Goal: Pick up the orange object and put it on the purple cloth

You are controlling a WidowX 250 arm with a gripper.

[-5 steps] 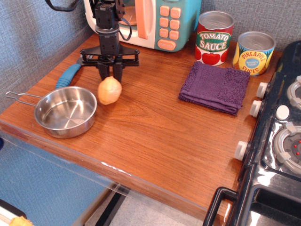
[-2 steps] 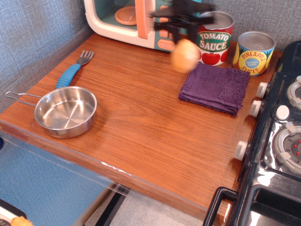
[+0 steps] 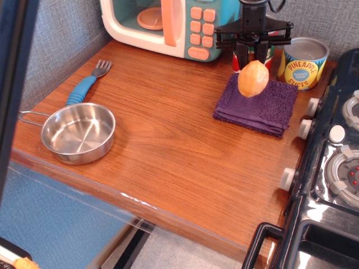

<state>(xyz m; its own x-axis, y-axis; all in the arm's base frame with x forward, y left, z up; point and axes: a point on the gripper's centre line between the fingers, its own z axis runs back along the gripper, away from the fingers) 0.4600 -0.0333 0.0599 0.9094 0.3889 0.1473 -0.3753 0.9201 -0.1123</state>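
Hand: the hand (image 3: pixel 253 56) hangs above the far edge of the purple cloth, its black fingers clenched on the narrow top end of the orange object.
Orange object: the orange object (image 3: pixel 253 78) hangs from the hand, bulbous end down, in the air over the far part of the purple cloth; whether its lowest point touches the cloth cannot be told.
Purple cloth: the purple cloth (image 3: pixel 263 107) lies folded and flat on the worktop, with both cans just behind it and the stove beside its right edge.
Pineapple can: the yellow can (image 3: pixel 303 63) behind the cloth's far right corner reads "PINEAPPLE SLICES"; the smaller print in its blue oval is too small to read.
Red can: a red can (image 3: pixel 269 55) behind the cloth is mostly hidden by the hand, so its label cannot be read.
Microwave: a toy microwave (image 3: pixel 168 25) stands behind and to the left of the cloth, door closed, with an orange plate (image 3: pixel 150 18) inside; its orange buttons carry no legible marks.
Pan: a steel pan (image 3: pixel 78 132) sits well to the left of the cloth, near the front edge of the worktop (image 3: pixel 179 151).
Fork: a blue-handled fork (image 3: pixel 87 84) lies far left of the cloth, behind the pan.
Stove: a black toy stove (image 3: pixel 331 168) with white knobs adjoins the worktop on the cloth's right.
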